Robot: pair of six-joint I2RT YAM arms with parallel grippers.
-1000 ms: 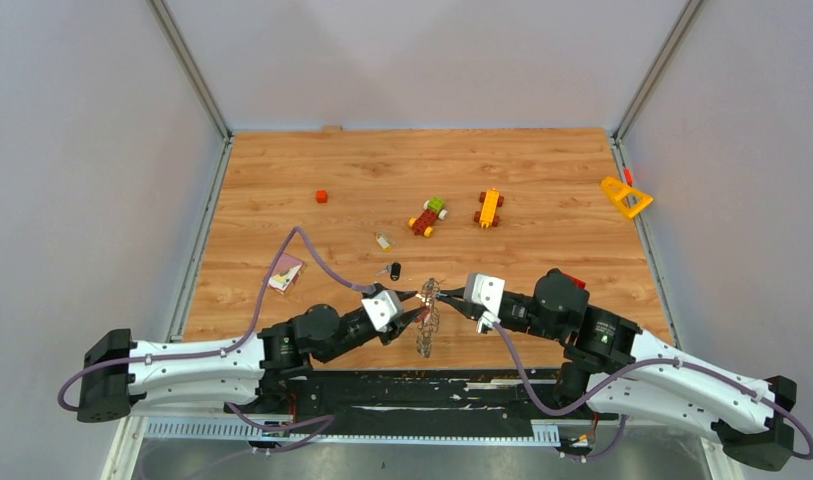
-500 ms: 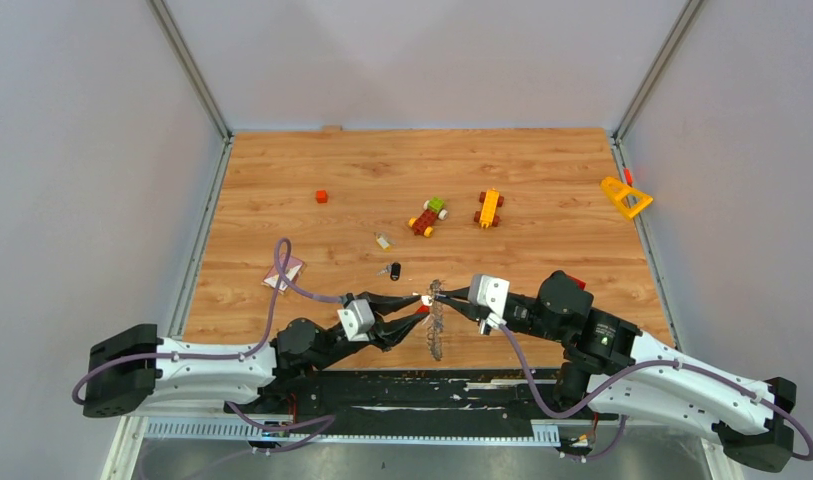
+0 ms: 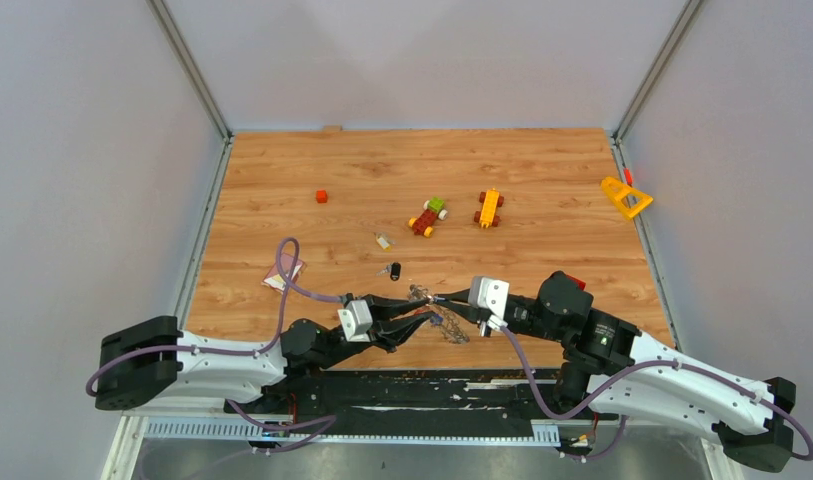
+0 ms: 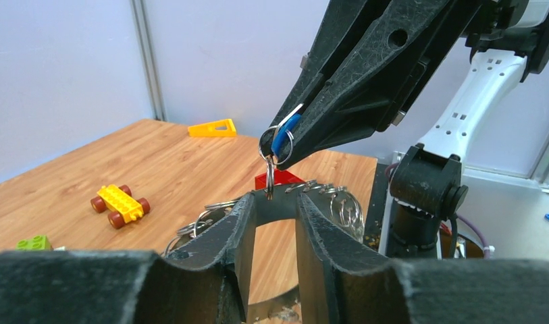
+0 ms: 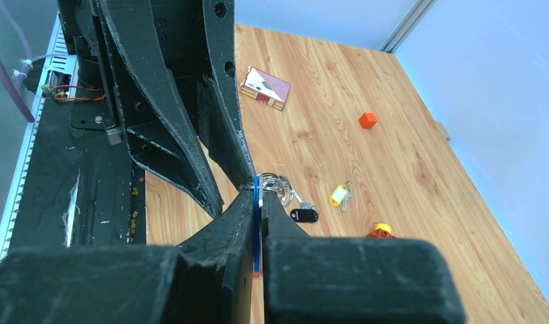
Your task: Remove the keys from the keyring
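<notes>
1. The right pincer is closed tight on a blue-headed key, held flat between its jaws.
2. A silver key blade hangs straight down just below the right pincer's tips, on the same small loop as the blue head.
3. The left pincer faces the right one tip to tip. Its jaws are part-way apart, and a dark stretch of the keyring passes beyond their tips, not pinched between them.
4. The rest of the keyring's silver coils fan out just behind the left pincer's tips, tilted above the counter.
5. Beyond both pincers, a black-headed key and a yellow-tagged key lie loose on the counter.
</notes>
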